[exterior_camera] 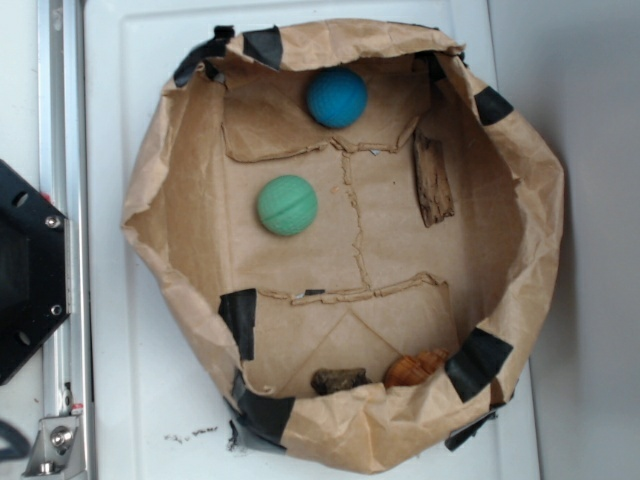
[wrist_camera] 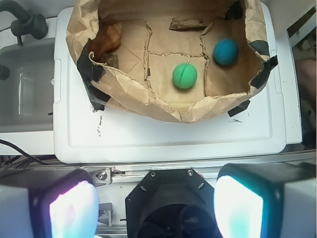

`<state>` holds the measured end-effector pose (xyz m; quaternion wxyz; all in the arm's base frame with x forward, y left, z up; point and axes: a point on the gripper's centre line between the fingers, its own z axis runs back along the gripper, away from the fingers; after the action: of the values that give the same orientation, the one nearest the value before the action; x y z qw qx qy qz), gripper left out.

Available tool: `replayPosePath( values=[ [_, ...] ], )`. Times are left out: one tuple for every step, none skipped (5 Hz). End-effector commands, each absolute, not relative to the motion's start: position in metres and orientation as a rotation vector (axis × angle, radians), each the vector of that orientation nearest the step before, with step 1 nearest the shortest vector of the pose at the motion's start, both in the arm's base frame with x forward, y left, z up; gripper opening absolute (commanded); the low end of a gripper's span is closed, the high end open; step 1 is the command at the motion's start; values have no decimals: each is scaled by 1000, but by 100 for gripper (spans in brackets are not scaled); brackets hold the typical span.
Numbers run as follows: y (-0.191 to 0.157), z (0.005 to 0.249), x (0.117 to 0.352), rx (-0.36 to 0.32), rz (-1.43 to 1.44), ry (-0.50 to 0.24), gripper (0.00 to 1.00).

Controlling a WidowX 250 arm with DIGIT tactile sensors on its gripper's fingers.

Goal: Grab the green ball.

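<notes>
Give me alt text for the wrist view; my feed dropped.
The green ball lies loose in a paper bag on a white tray, with the blue ball to its right. The open pincer is well short of the bag, its pads framing the bottom edge.

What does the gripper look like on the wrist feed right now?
The gripper shows two broad, blocky fingers, grey-white with glowing pads tinted pink on one and teal on the other. Between them sits a black angular mount with small screws and a round dark opening.
</notes>
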<state>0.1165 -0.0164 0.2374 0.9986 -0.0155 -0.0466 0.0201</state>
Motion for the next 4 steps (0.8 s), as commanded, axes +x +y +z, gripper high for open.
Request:
replayPosePath(
  values=[
    [-16,237,117,-31,40,-93,100],
    [-21,232,157,-3,65,-110,100],
    [-17,224,200,28,143,-120,100],
    [-9,214,223,23,238,-145,100]
  ],
)
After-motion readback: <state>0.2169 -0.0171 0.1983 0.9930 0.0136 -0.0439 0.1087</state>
